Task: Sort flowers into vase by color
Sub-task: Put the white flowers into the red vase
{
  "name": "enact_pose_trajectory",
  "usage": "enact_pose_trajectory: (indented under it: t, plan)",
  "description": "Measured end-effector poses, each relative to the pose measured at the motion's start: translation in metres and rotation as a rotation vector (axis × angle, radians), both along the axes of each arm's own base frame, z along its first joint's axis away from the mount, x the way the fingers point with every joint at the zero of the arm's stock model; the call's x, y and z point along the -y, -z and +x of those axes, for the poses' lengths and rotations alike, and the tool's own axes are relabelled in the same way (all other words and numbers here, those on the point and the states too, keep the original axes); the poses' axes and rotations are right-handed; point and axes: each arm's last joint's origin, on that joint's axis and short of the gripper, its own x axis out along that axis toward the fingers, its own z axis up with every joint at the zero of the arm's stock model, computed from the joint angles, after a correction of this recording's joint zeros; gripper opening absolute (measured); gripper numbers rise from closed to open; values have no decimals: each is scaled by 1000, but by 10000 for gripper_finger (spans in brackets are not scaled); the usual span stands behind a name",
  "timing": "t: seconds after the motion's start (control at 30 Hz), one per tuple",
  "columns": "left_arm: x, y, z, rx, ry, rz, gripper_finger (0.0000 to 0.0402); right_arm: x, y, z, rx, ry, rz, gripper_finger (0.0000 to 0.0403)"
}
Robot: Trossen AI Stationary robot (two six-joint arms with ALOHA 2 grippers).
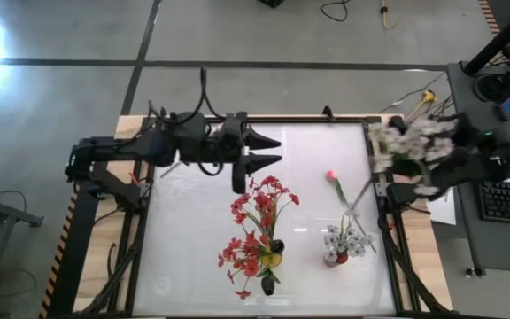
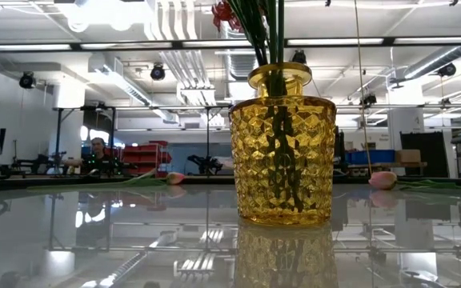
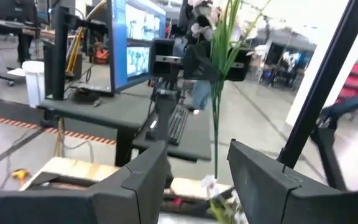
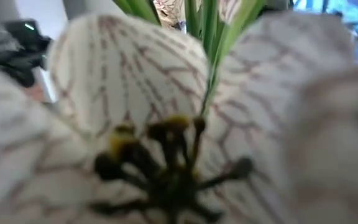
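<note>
A yellow glass vase [image 2: 282, 152] stands on the white table and holds red flowers [image 1: 259, 226]. To its right stands a smaller vase with white blooms [image 1: 342, 244]. A pink bud [image 1: 332, 175] lies on the table on its stem. My right gripper [image 3: 197, 62] is at the table's right edge, raised, shut on a white flower spray [image 1: 407, 142]; a veined white blossom [image 4: 166, 124] fills its wrist view and hides the fingers. My left gripper [image 1: 277, 150] is open, raised over the far middle of the table, pointing right with nothing between its fingers [image 3: 142, 180]. My right gripper holds the white flower spray by its green stems [image 3: 216, 84], seen in the left wrist view. The fingers come level from the table's right side and lie across the stems. The blossoms stand above the hold, the stems hang below it, clear of the table.
A second pink bud [image 2: 174, 178] lies far back on the table. A desk with a keyboard [image 1: 507, 199] and a monitor [image 3: 135, 43] stands beyond the right edge. A person [image 2: 98, 148] sits far off in the room. Bare table lies near the left edge [image 1: 184, 239].
</note>
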Motion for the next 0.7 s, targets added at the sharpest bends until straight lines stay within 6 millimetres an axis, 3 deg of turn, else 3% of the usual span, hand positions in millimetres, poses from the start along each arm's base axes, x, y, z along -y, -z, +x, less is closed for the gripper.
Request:
enact_pose_trajectory:
  t: [0.17,0.33,0.43,0.7]
  plan:
    - [2,3,13,60,5,-34,162,4,7,-46,35,-41,8,13]
    - [2,5,25,121,5,-47,162,5,20,-76,71,-131,33,13]
    - [1,5,29,156,0,-49,162,4,36,-68,25,-132,30,13]
    - [-3,6,32,171,-5,-101,162,1,67,-42,107,-152,35,13]
